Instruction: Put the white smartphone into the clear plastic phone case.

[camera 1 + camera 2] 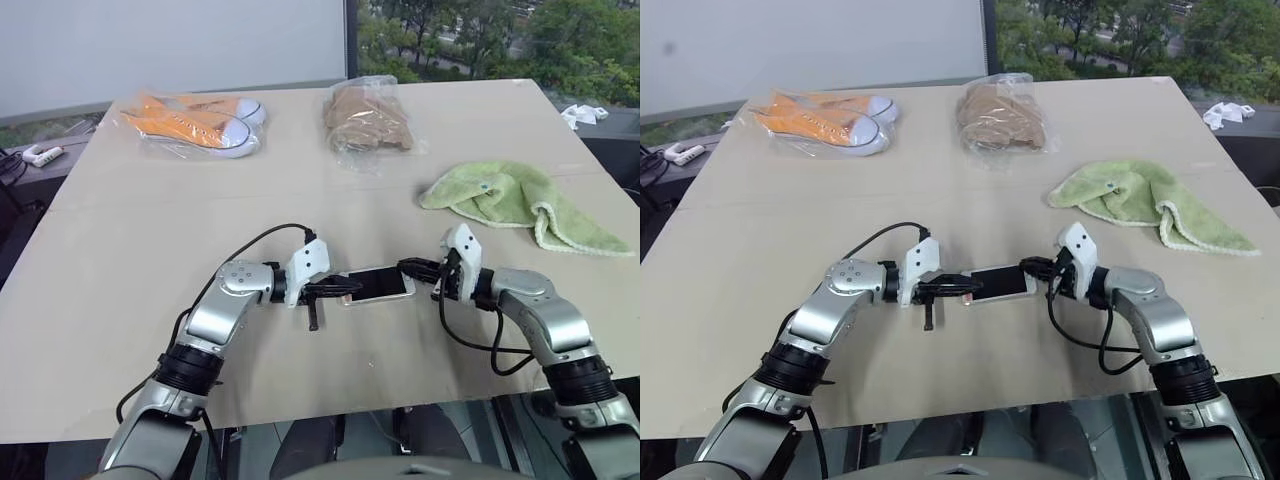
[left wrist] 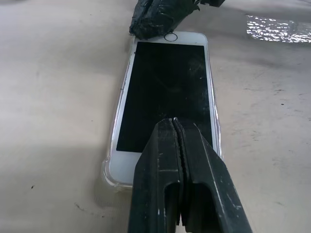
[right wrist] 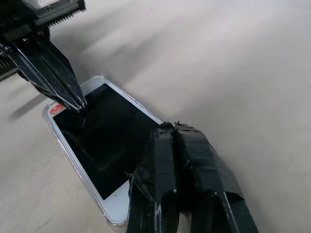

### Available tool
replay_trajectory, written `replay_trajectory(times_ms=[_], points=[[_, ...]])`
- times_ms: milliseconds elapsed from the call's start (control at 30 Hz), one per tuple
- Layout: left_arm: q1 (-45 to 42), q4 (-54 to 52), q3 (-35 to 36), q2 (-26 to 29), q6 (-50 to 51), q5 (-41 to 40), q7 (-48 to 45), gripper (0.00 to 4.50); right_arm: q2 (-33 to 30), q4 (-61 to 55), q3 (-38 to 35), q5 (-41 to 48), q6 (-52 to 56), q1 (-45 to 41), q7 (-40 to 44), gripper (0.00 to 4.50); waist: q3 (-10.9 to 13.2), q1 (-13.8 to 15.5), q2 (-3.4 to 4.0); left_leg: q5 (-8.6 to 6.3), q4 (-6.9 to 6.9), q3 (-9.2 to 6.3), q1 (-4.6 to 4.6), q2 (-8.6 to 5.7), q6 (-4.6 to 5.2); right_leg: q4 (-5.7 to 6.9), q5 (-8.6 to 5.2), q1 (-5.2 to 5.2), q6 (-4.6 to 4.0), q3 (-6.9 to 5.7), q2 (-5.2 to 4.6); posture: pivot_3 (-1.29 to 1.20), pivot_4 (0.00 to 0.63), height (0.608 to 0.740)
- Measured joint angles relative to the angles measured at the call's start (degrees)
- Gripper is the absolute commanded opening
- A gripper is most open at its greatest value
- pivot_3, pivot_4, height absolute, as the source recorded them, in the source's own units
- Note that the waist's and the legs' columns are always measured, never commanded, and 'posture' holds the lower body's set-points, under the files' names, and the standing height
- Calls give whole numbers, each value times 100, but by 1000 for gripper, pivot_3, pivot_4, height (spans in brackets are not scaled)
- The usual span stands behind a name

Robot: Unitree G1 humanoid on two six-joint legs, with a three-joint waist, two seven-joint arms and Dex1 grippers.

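The white smartphone [image 1: 378,284] lies flat, screen up, near the table's front edge, between my two grippers. It sits inside the clear plastic phone case [image 2: 108,174], whose transparent rim shows around its edges and corners. My left gripper [image 1: 345,288] is shut, its tip resting on the screen near one end [image 2: 175,121]. My right gripper [image 1: 408,267] is shut too, its taped tip pressing on the opposite end by the home button [image 3: 167,127]. Neither gripper holds anything.
Orange sneakers in a clear bag [image 1: 195,122] lie at the far left, a bagged brown cloth [image 1: 368,122] at the far middle, a green towel [image 1: 520,200] to the right. The table's front edge [image 1: 330,415] runs beneath my arms.
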Motion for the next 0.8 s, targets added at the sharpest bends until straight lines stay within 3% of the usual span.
replay_trajectory(times_ms=[133,333,633,800], points=[[4,-5,-1,26,20,0,0,0,20,-76,0,182,802,-146,-188,26,-9,3,0,-1,-20,0,53,0,1,-11,-1,53,-1,3,-2,0,150,740],[18,-5,-2,39,45,1,13,0,26,-253,62,204,1157,-177,-372,26,-32,-5,-2,-1,-26,0,63,1,1,-12,-1,60,-1,3,-1,0,150,740],[58,-6,-3,46,50,1,15,0,76,-420,118,42,821,35,-455,26,-74,-6,-17,-1,-30,0,66,2,1,-13,-1,61,-1,5,-1,0,150,740],[57,-1,-9,39,11,12,6,0,-210,-639,15,308,361,465,94,26,-72,-9,-14,-1,-33,1,65,2,2,-17,-1,60,-1,5,-1,0,150,740]])
